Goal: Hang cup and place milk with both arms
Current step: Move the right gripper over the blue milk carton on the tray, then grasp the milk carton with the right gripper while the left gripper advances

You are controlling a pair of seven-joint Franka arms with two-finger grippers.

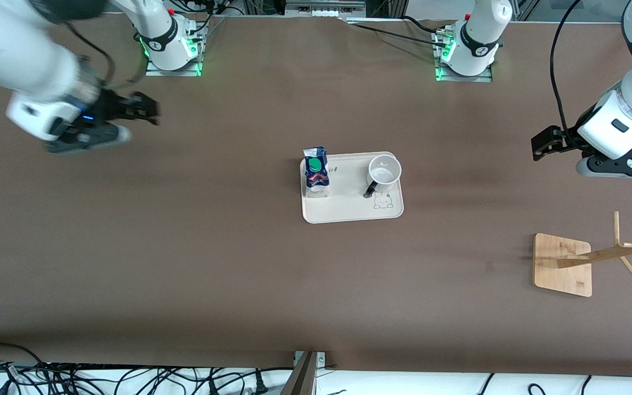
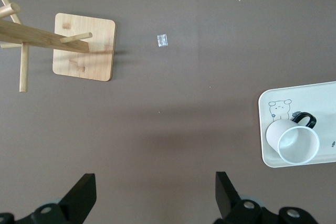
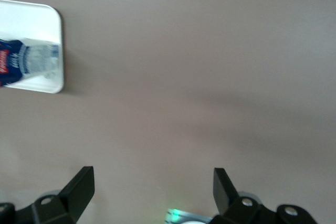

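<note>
Both grippers hang wide apart and empty over bare table, left gripper (image 1: 541, 147) and right gripper (image 1: 148, 112).

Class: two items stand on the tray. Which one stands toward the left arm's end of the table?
The white cup, with its black handle. The blue milk carton with the green cap stands toward the right arm's end of the tray.

The right arm reaches out from its base along the surface's robot-side edge, its pincer (image 1: 146, 112) held in the air over the surface near the right arm's end, fingers spread wide and empty. The left arm hangs its pincer (image 1: 541, 145) over the left arm's end, fingers (image 2: 84, 195) likewise apart, gripping nothing.
</note>
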